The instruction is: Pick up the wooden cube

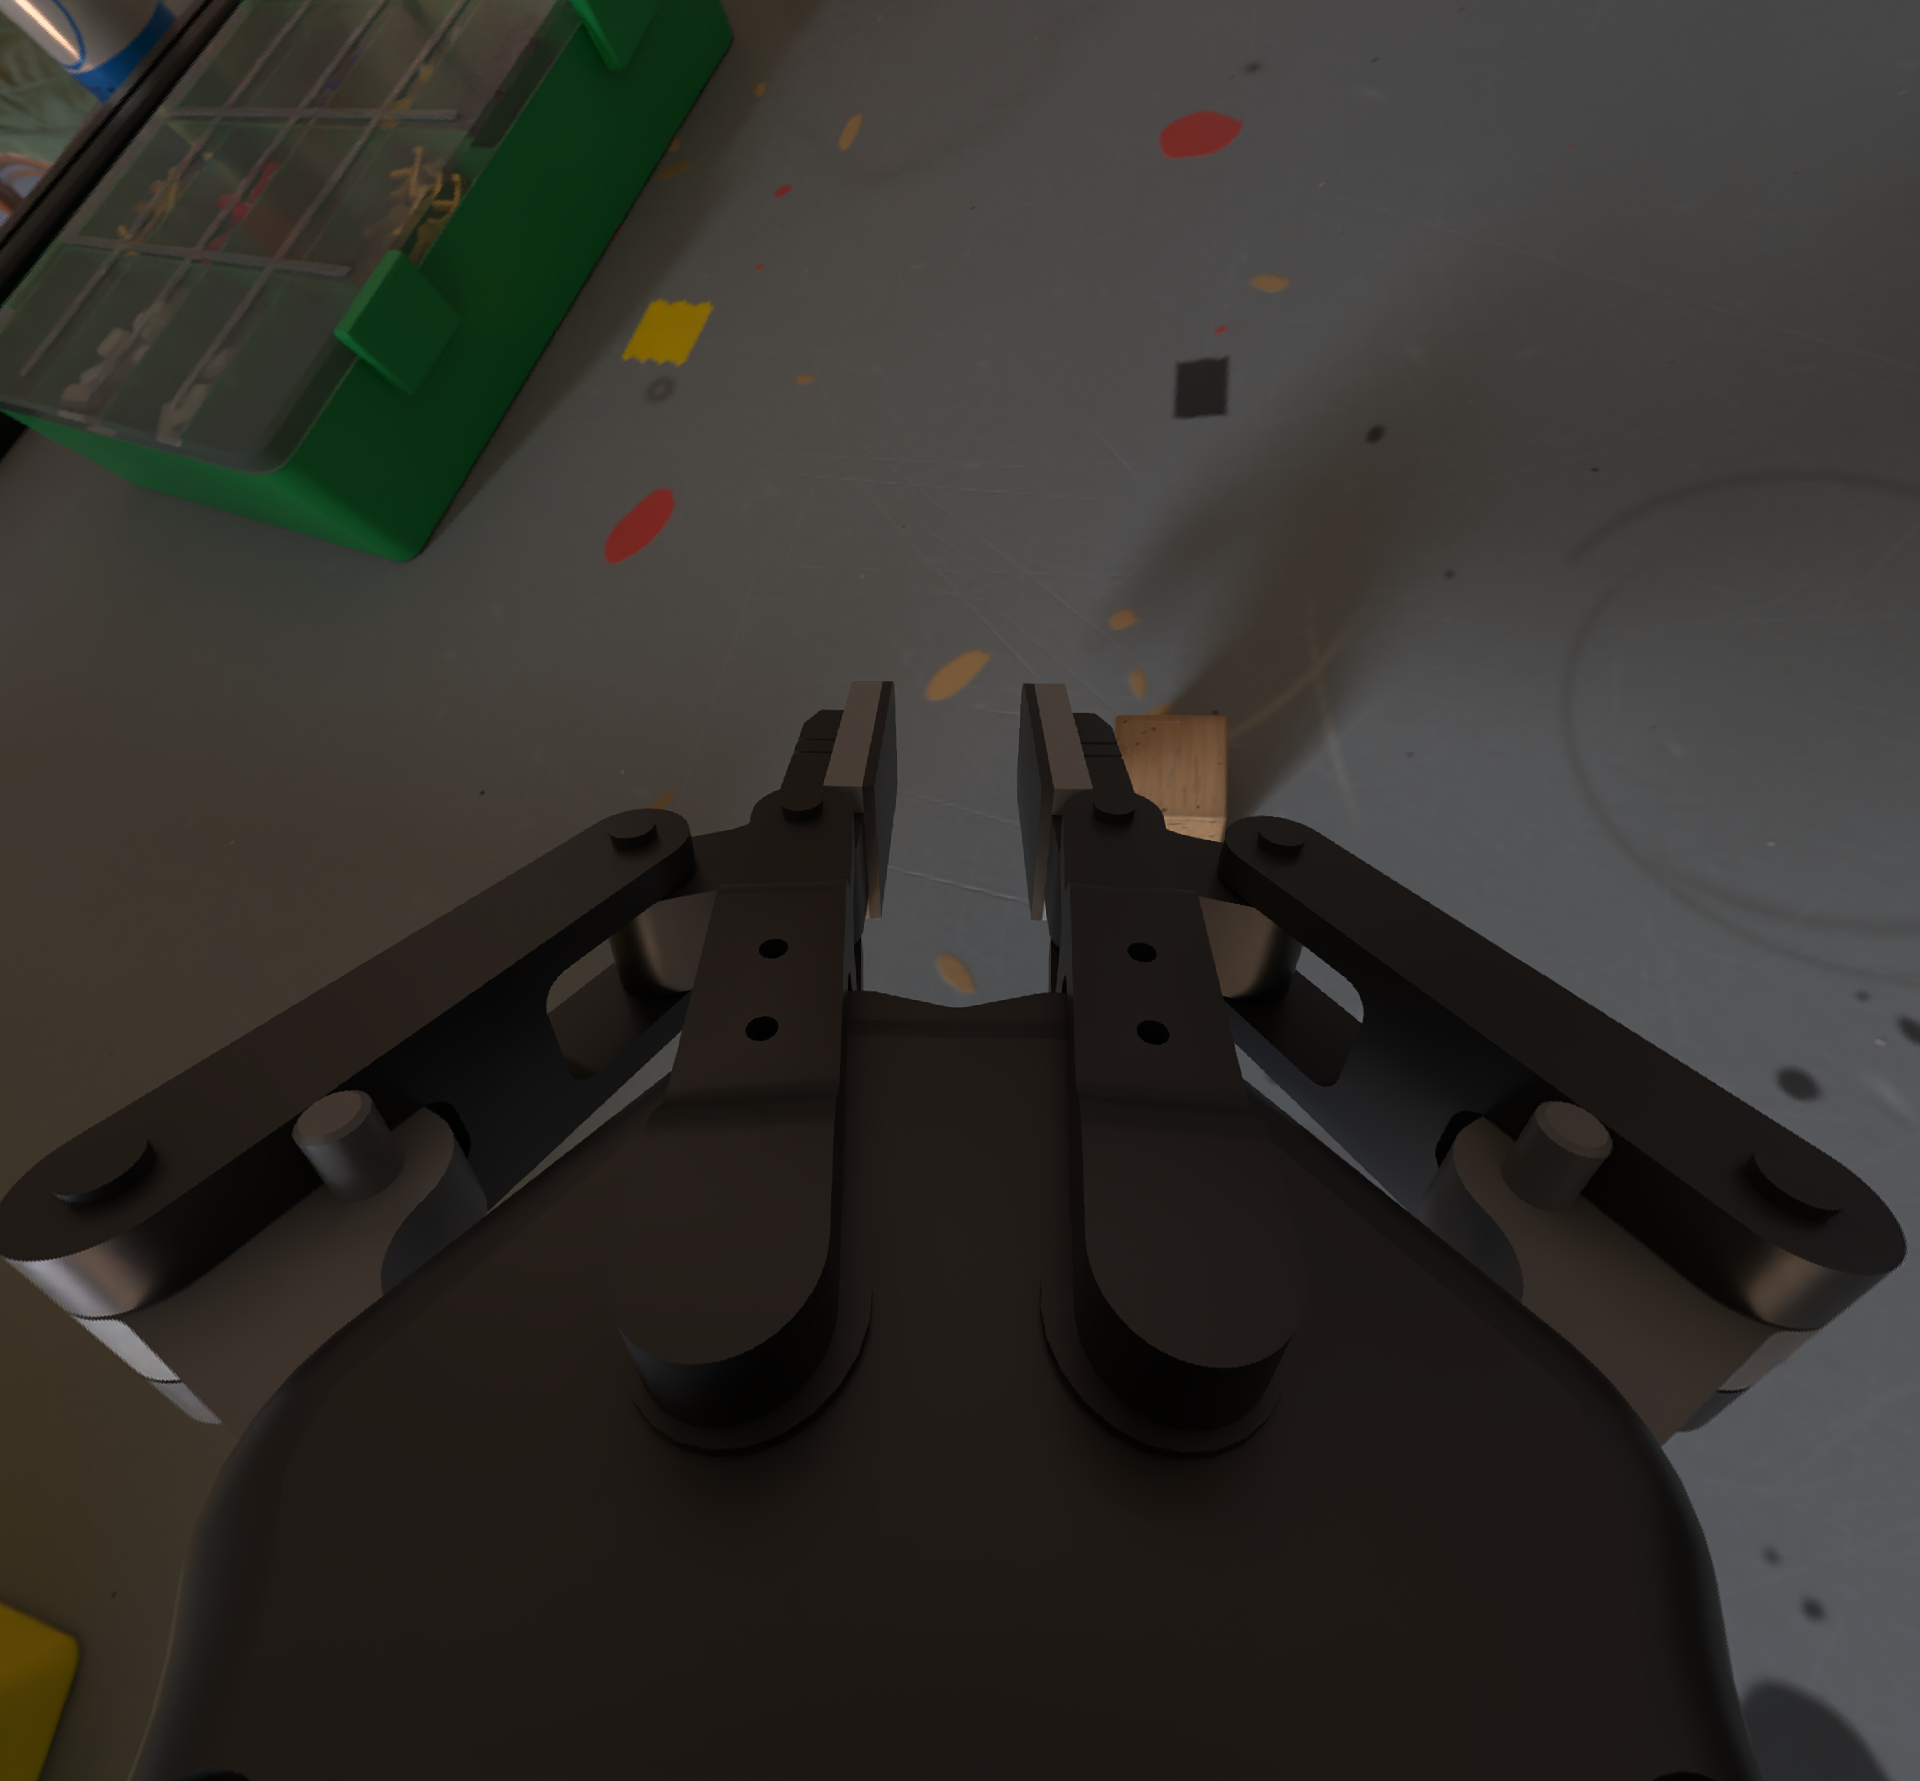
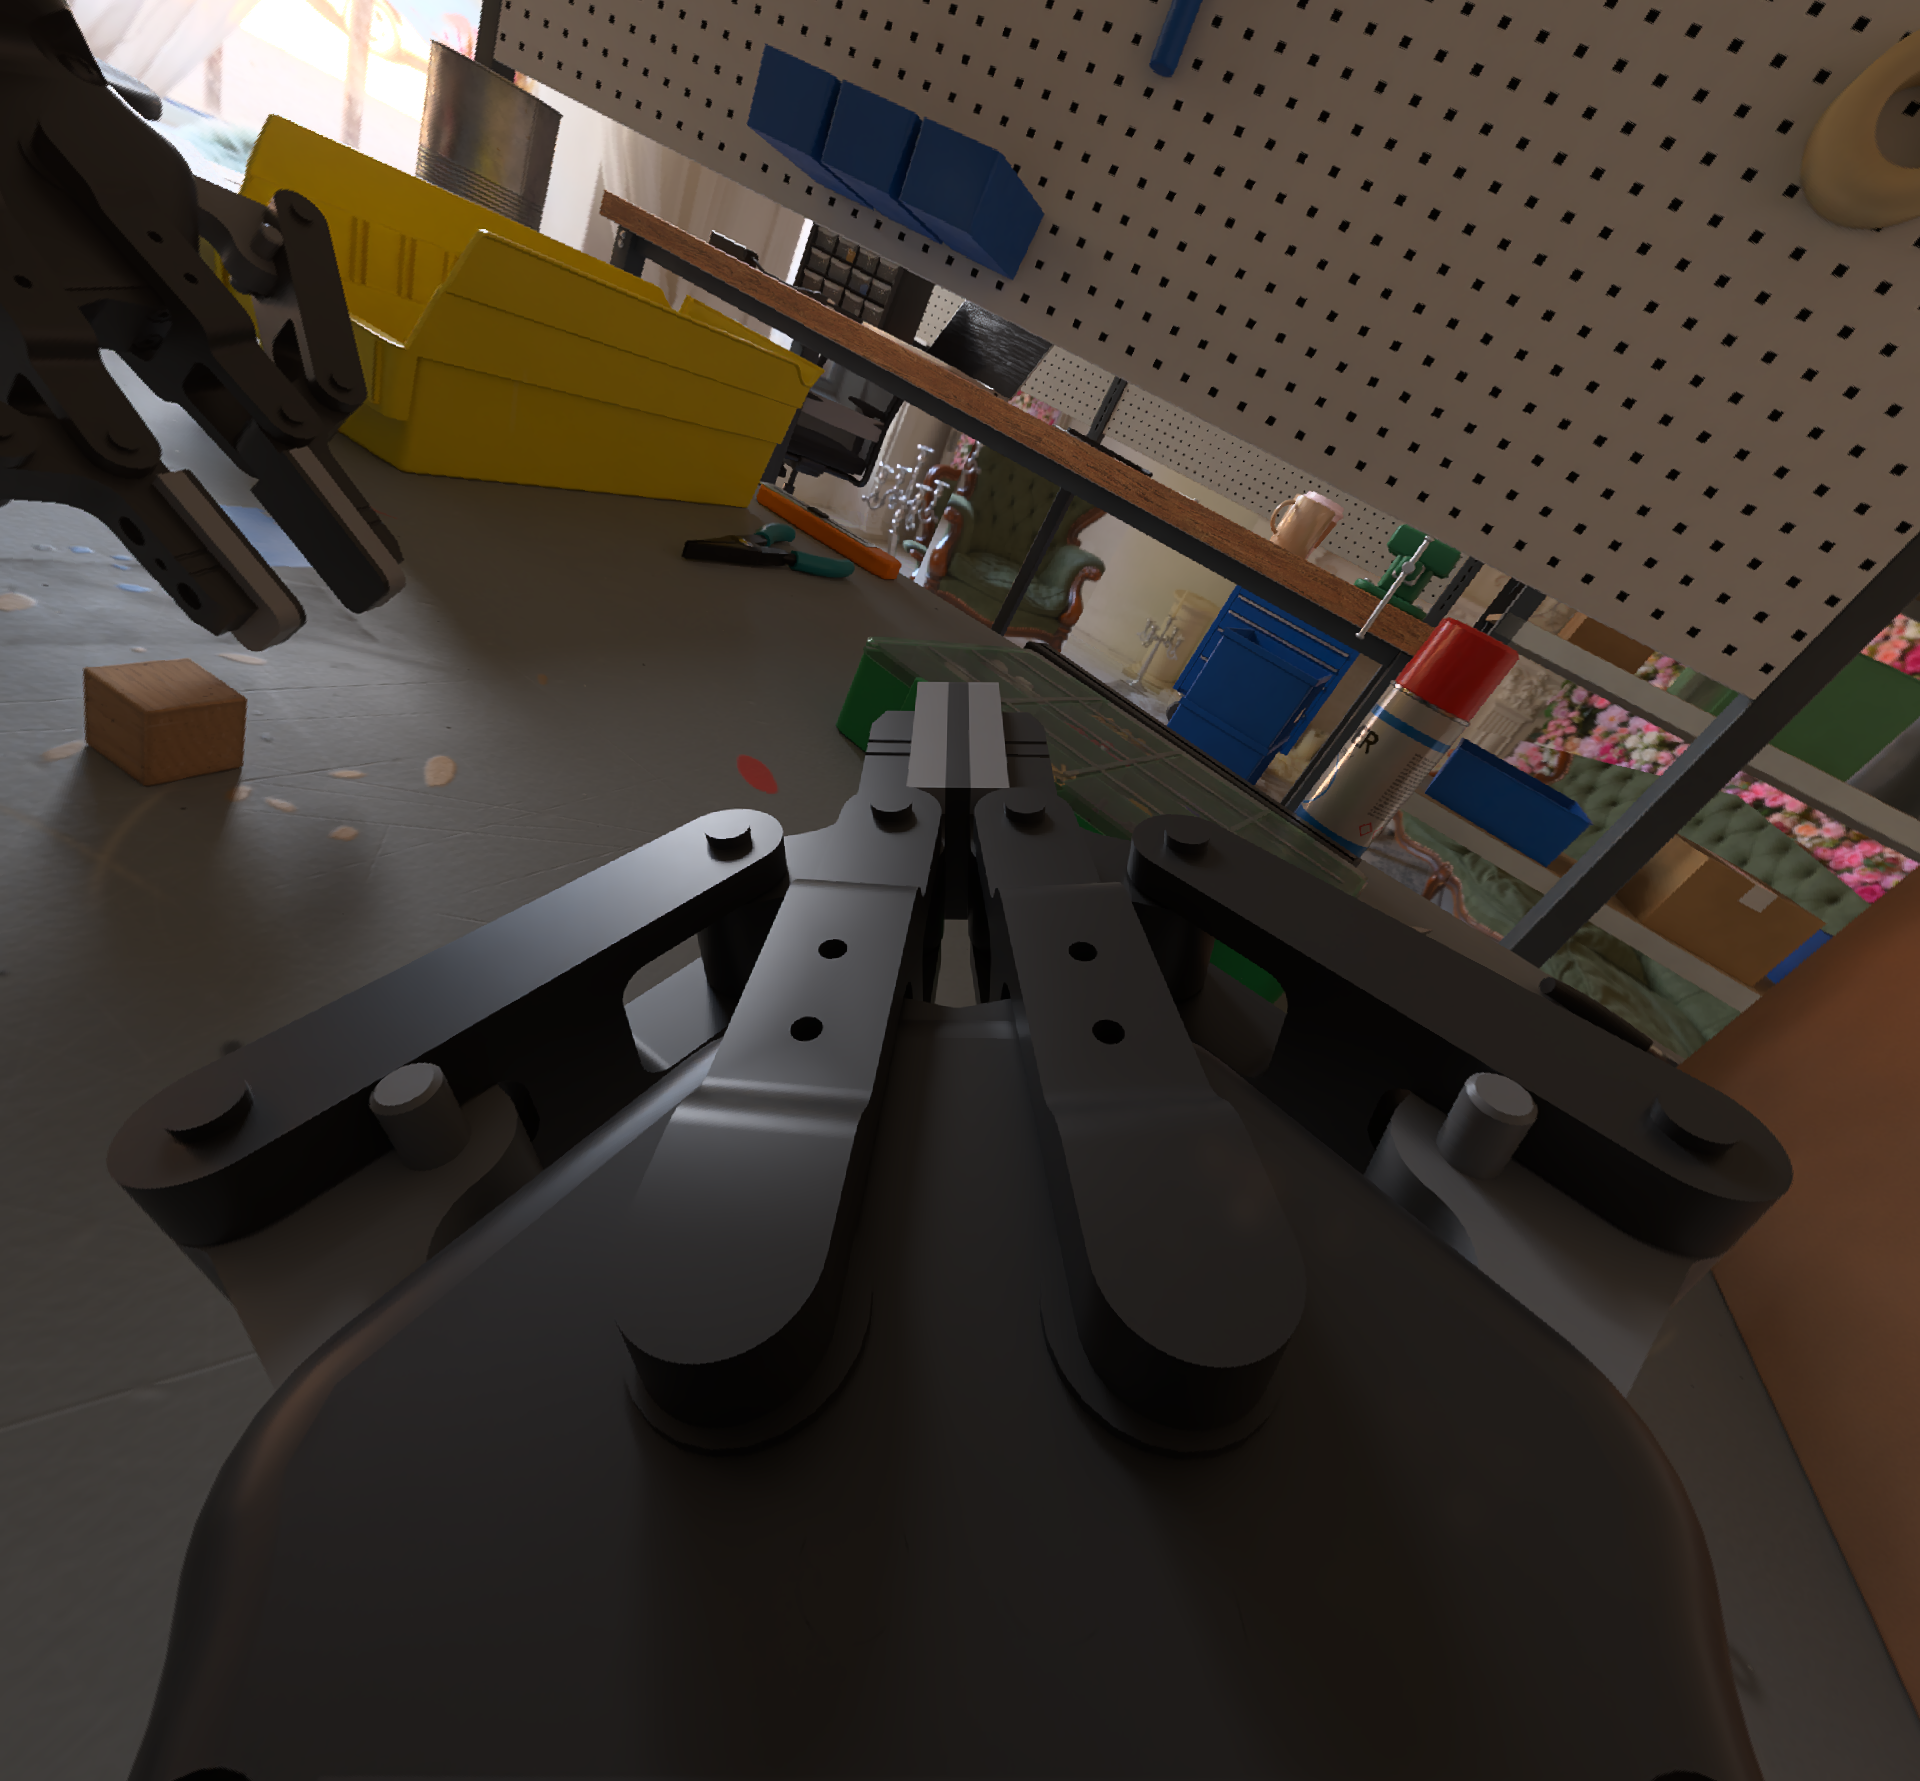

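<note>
Wooden cube [image 2: 166, 719] sits on the table, seemingly untouched, below the half-open left claw [image 2: 312, 604]; right claw [image 2: 958, 734] closed empty.

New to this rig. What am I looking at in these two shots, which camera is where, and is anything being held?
Each picture comes from a camera mounted on one arm's wrist, looking forward along its two-finger gripper.

Left wrist view: the left gripper hangs over a grey, paint-speckled table, jaws apart with nothing between them. The wooden cube sits on the table just to the right of the jaws, partly hidden behind one finger. A green organiser box with a clear lid lies farther off to the left.

Right wrist view: the right gripper has its jaws pressed together, empty. This camera also catches the other arm's gripper above the cube at the left. Beyond are yellow bins, a red-capped spray can and a pegboard.

Nothing is held yet.
</note>
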